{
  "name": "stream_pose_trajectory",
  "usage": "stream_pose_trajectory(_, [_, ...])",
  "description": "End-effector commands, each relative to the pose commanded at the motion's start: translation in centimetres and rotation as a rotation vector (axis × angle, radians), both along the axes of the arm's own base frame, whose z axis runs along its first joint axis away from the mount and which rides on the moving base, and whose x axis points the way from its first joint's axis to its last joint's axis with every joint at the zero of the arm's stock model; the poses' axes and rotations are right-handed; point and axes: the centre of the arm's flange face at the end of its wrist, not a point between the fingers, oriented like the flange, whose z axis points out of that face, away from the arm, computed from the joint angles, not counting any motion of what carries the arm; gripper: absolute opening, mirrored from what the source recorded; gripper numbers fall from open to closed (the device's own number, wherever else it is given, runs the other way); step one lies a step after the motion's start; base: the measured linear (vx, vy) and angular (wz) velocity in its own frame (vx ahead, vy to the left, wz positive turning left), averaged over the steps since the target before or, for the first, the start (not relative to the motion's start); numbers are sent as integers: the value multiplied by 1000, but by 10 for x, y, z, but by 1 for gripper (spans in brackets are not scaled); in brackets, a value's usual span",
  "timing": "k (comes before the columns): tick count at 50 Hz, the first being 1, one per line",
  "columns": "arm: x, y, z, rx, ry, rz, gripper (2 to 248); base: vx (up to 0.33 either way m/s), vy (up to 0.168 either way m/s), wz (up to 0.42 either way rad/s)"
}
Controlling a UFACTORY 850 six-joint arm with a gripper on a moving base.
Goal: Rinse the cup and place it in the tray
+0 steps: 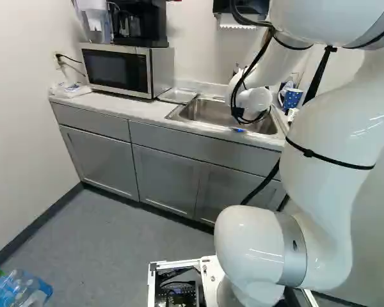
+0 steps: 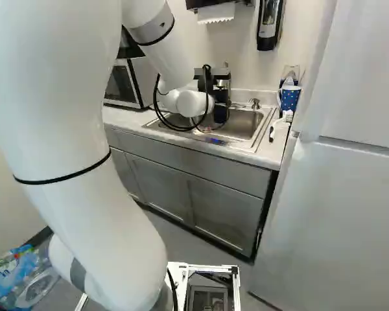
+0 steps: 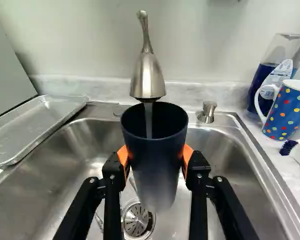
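In the right base view my gripper (image 2: 209, 84) is a dark shape over the sink, its fingertips not clear. The wrist view shows my gripper (image 3: 156, 159) shut on the dark blue cup (image 3: 156, 172), one orange pad at each side. The cup is held mouth up under the faucet (image 3: 148, 75), above the drain. A stream of water runs from the spout into its mouth; the cup's inner bottom is hidden. The metal tray (image 3: 37, 125) lies on the counter beside the sink; it also shows in the left base view as a flat tray (image 1: 177, 95).
The sink (image 3: 85, 165) surrounds the space below the cup. A dotted mug (image 3: 289, 110), a clear-and-blue container (image 3: 282, 55) and a brush (image 3: 292, 147) stand or lie on the counter opposite the tray. A microwave (image 1: 118, 69) is past the tray; a refrigerator (image 2: 337, 220) stands at the right.
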Motion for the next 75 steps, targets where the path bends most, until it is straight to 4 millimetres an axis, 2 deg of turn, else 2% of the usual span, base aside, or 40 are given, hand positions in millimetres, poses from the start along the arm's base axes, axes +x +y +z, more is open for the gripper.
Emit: stream_pose_trajectory(75, [0, 0, 0, 0, 0, 0, 122, 0, 0, 0])
